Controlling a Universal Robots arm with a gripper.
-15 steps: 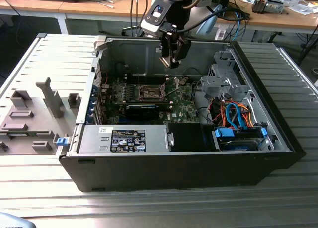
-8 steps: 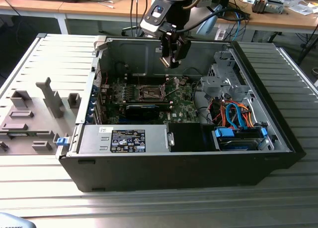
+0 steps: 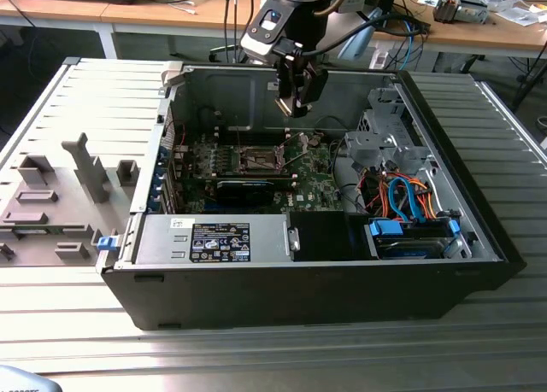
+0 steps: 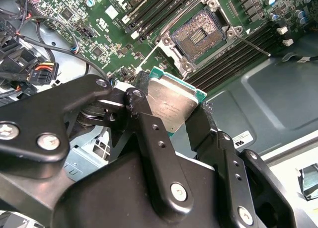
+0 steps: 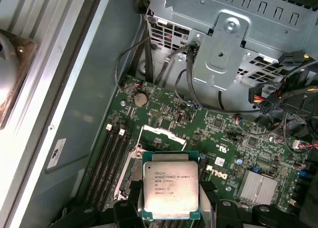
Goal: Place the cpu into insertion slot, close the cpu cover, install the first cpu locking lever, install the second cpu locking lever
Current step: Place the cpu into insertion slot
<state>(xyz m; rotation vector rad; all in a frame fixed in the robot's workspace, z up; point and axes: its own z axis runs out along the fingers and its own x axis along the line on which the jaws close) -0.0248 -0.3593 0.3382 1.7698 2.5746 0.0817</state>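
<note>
1. Find the gripper (image 3: 296,102) hanging over the open side of the computer case (image 3: 342,294), above the green motherboard (image 3: 312,191).
2. Read the gripper as clenched on the cpu (image 4: 171,103). In the second wrist view, note the black fingers (image 4: 141,114) pressed against opposite edges of the chip, leaving its silver top and green rim exposed.
3. Locate the cpu in the air, clear of the board and apart from the insertion slot (image 4: 198,35).
4. Check the insertion slot in the second wrist view. Look for an uncovered dark centre with contacts, a silver rim around it and a thin metal rod (image 4: 253,45) just beside it.
5. In the first wrist view, expect the cpu (image 5: 170,188) in front of most of the slot, with a silver frame edge (image 5: 158,133) just past the chip.
6. Note the long black memory slots (image 4: 149,14) flanking the insertion slot on both sides.
7. Near the slot, toward the exterior view's right, note the silver drive cage (image 3: 385,140) and the orange and blue cables (image 3: 402,196) below it.
8. Inside the case, also note:
   - a labelled power supply (image 3: 214,238) along the near wall
   - a long black card (image 3: 244,187) between that supply and the slot
9. Outside the case, at the exterior view's left, note the grey fixture tray (image 3: 51,204) on the slatted metal table (image 3: 256,358).
</note>
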